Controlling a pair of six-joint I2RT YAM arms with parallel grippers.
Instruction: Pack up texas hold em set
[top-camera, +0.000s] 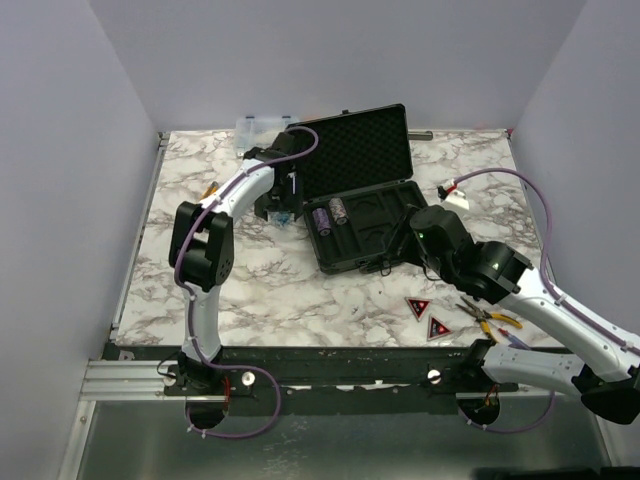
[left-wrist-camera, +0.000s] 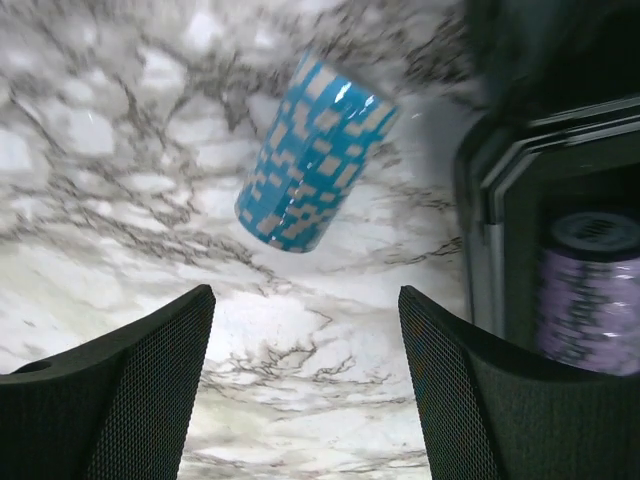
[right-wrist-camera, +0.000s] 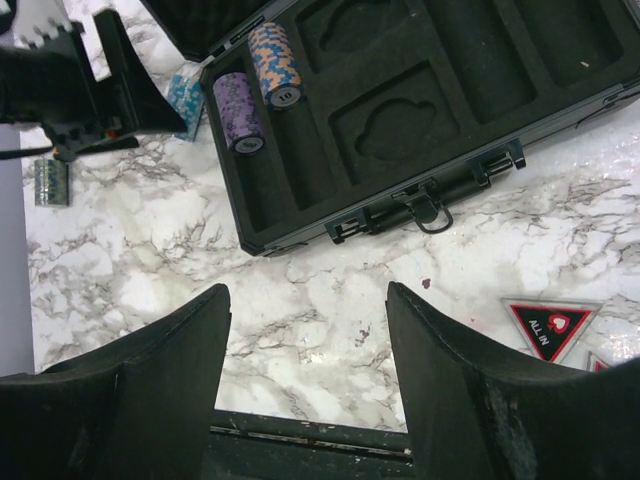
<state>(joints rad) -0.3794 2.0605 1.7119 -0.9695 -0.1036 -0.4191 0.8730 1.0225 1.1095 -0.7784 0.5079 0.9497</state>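
Note:
The black briefcase lies open mid-table, its foam lid up and its slotted tray flat. A purple chip stack and an orange-blue stack lie in the tray's two leftmost slots, one in each. A blue chip stack lies on its side on the marble just left of the case. My left gripper is open and empty, hovering a little short of it; it also shows in the top view. My right gripper is open and empty above the marble in front of the case. Two red-black triangles lie front right.
A dark chip stack sits on the marble left of my left gripper. Orange-handled pliers lie right of the triangles. A clear organiser box stands at the back beside the lid. A white connector sits on my right arm.

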